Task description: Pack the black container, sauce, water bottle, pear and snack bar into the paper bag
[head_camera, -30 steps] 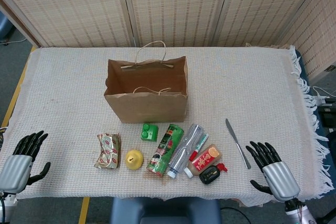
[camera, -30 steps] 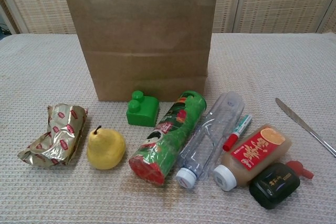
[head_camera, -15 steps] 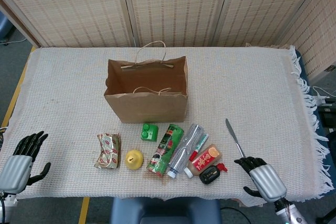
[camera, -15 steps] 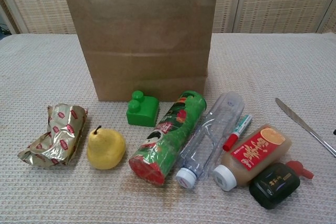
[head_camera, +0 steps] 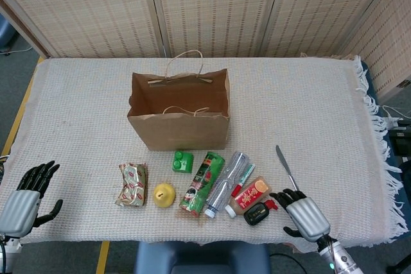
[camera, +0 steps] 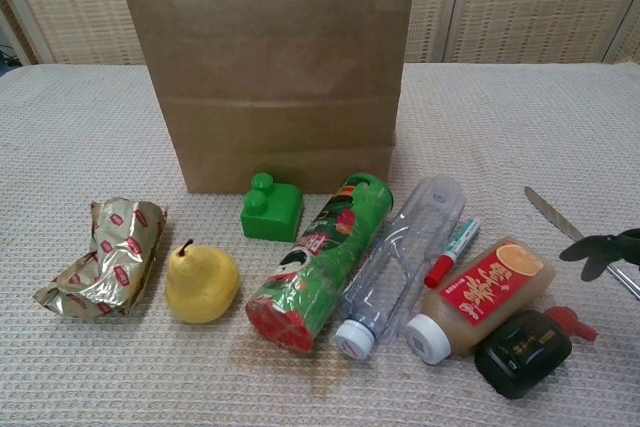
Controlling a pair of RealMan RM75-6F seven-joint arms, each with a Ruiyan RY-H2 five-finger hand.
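Note:
The open paper bag stands upright mid-table. In front of it lie the snack bar, yellow pear, clear water bottle, sauce bottle and black container. My right hand hovers open just right of the black container, fingers spread toward it. My left hand hovers open at the table's front left corner, away from everything.
A green snack tube, a green block, a red marker and a table knife lie among the items. The knife lies right beside my right hand.
My right hand has moved left along the front edge, from the right of the knife toward the black container, and now shows in the chest view. The left hand stays put.

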